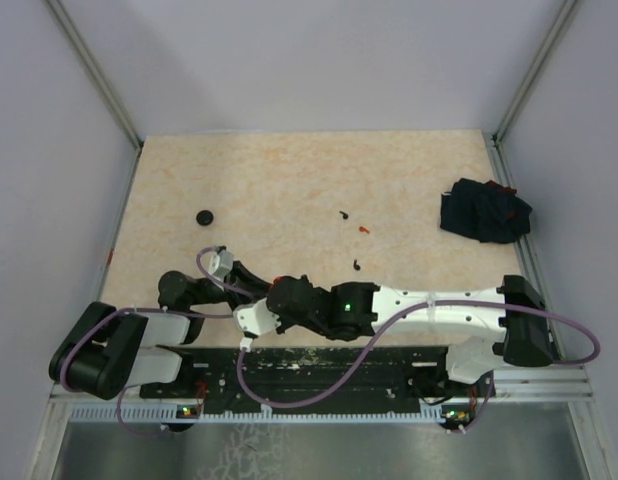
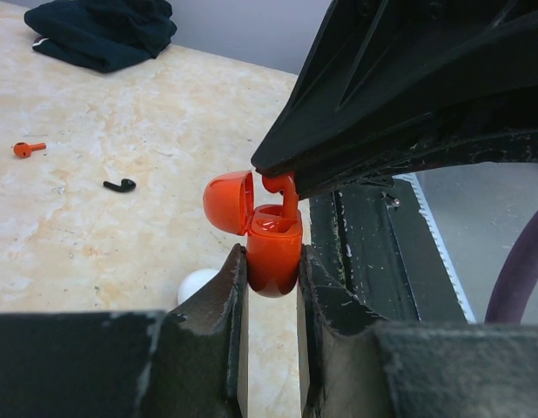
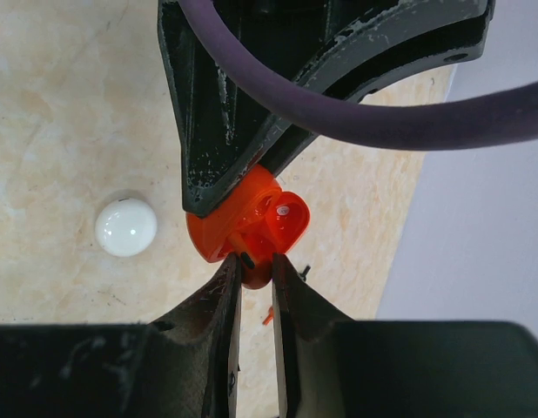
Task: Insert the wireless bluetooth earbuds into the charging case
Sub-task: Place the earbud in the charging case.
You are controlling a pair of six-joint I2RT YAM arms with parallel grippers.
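My left gripper [image 2: 273, 261] is shut on the body of a red-orange charging case [image 2: 273, 248], held upright with its lid [image 2: 227, 200] swung open to the left. My right gripper [image 3: 256, 266] is shut on a red-orange earbud [image 2: 282, 187] and holds it at the case's open top, partly inside. In the right wrist view the case [image 3: 234, 231] sits under the left fingers [image 3: 225, 131]. In the top view both grippers meet near the front left [image 1: 261, 297]. A loose red-orange earbud [image 2: 27, 149] and a black earbud [image 2: 119, 185] lie on the table.
A white ball [image 3: 125, 226] lies on the table just beside the case. A black disc [image 1: 204, 216] sits further back left. Two black earbuds [image 1: 343, 213] [image 1: 358, 265] and a red one [image 1: 365, 229] lie mid-table. A dark navy cloth bundle [image 1: 484, 210] lies at the right.
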